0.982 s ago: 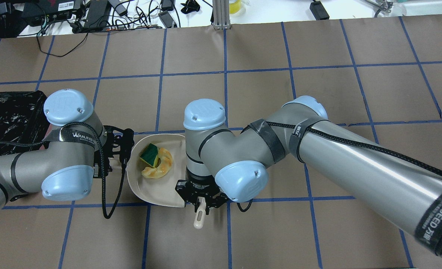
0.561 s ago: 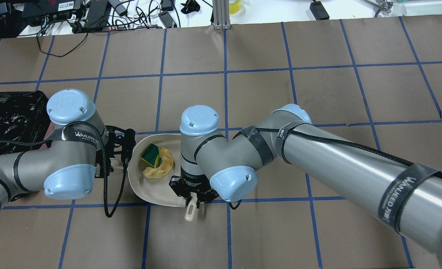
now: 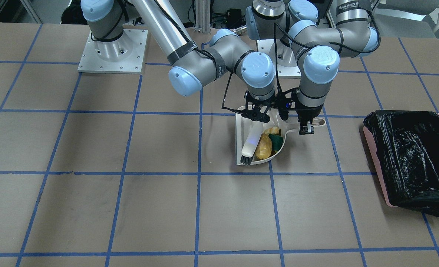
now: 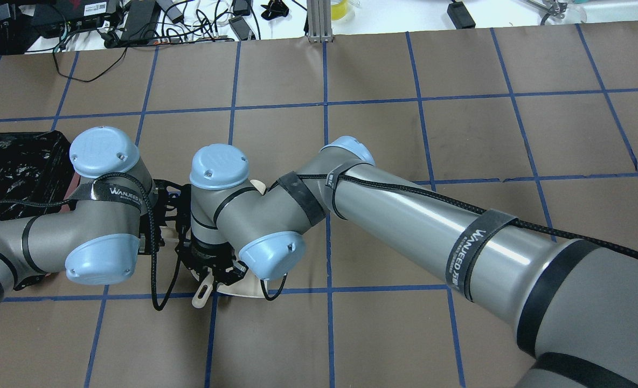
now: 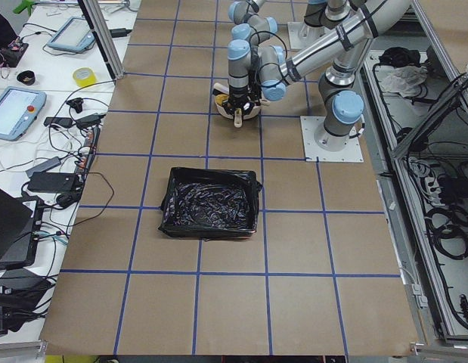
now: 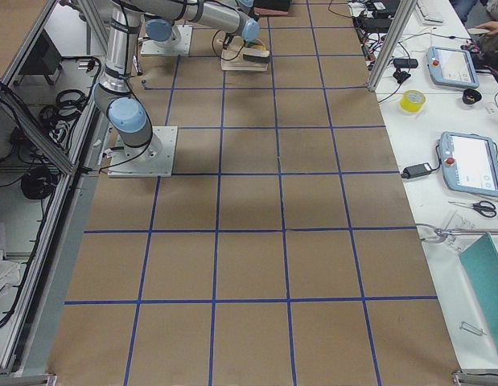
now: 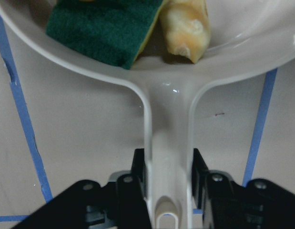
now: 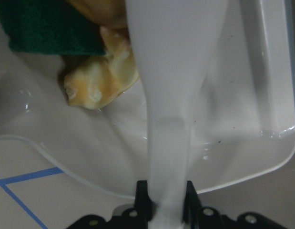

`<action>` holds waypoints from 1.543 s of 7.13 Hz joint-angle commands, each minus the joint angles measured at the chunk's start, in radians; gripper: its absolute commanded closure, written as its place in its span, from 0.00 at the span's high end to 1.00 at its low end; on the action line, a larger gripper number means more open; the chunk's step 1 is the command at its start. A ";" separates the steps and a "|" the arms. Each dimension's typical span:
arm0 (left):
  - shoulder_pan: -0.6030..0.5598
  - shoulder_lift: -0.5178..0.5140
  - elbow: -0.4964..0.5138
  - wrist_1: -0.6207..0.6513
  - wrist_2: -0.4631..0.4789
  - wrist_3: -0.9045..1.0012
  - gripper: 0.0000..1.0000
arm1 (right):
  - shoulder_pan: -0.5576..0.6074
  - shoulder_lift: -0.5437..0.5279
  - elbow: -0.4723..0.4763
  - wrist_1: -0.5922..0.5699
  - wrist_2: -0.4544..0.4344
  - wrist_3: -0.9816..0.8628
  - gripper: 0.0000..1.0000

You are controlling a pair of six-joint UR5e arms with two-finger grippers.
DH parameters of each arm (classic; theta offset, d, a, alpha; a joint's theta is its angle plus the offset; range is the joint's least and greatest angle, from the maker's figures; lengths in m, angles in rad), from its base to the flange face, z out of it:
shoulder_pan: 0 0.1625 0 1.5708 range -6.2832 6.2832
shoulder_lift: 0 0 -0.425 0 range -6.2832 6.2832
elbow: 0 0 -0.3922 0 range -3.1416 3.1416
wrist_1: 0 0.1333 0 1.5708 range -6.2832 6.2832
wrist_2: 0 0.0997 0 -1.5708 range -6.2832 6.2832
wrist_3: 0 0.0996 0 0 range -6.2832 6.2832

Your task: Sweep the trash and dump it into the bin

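An off-white dustpan (image 3: 241,129) lies on the table. The tan croissant piece (image 3: 264,147) and the green-and-yellow sponge (image 3: 277,141) lie in it. The potato-like oval lies there too. My left gripper (image 3: 306,128) is shut on the dustpan handle (image 7: 168,152); the left wrist view shows the sponge (image 7: 104,28) and croissant (image 7: 185,24) just ahead. My right gripper (image 3: 257,115) is shut on a white brush (image 3: 251,142), which lies inside the pan against the croissant (image 8: 97,81). The bin (image 3: 408,155) with its black bag stands apart from the pan.
The bin also shows at the left edge of the overhead view (image 4: 12,167), past my left arm. My two wrists stand close together over the dustpan. Cables and devices lie beyond the table's far edge (image 4: 136,21).
My right arm has swung left with the brush across the dustpan and now covers the trash in the overhead view. My left arm has barely moved.
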 commanded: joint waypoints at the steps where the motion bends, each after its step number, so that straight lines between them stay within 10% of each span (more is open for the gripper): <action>1: 0.000 0.000 0.008 0.001 -0.005 0.000 0.00 | 0.005 -0.009 -0.010 0.064 -0.047 -0.010 0.00; 11: 0.003 -0.002 0.028 -0.008 -0.014 0.003 0.00 | -0.009 -0.266 0.200 0.243 -0.098 -0.085 0.00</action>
